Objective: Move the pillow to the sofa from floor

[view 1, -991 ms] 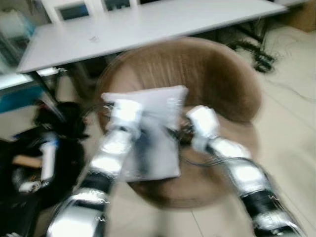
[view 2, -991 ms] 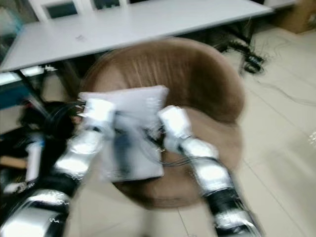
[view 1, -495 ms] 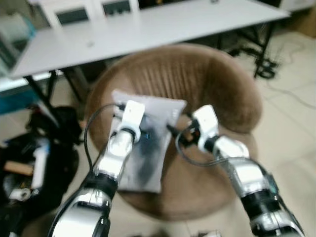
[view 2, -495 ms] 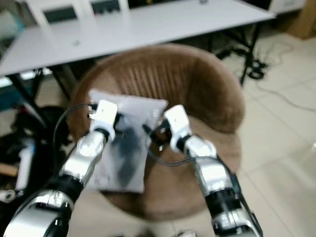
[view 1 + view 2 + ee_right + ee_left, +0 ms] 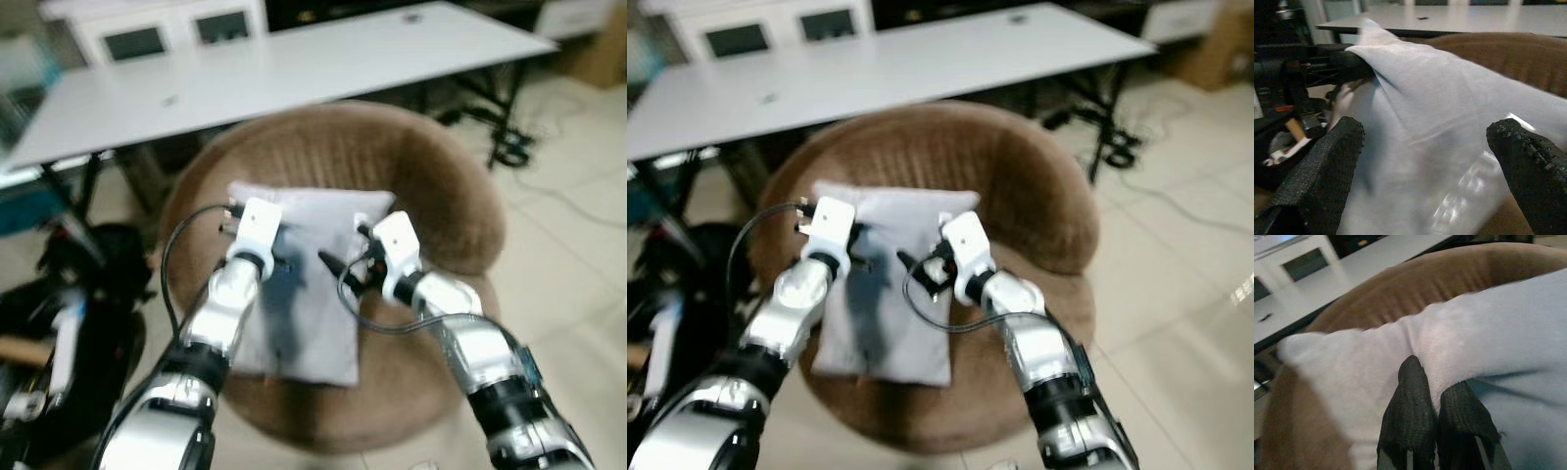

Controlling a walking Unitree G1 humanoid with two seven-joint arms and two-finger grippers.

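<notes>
The pillow [image 5: 304, 284] now hangs over the brown sofa [image 5: 431, 186] — nearly delivered; the right gripper [image 5: 1425, 142] has spread wide, while the left gripper [image 5: 1436, 404] pinches its upper edge

A pale grey pillow [image 5: 312, 284] is held over a ribbed brown sofa [image 5: 431, 176].
</notes>
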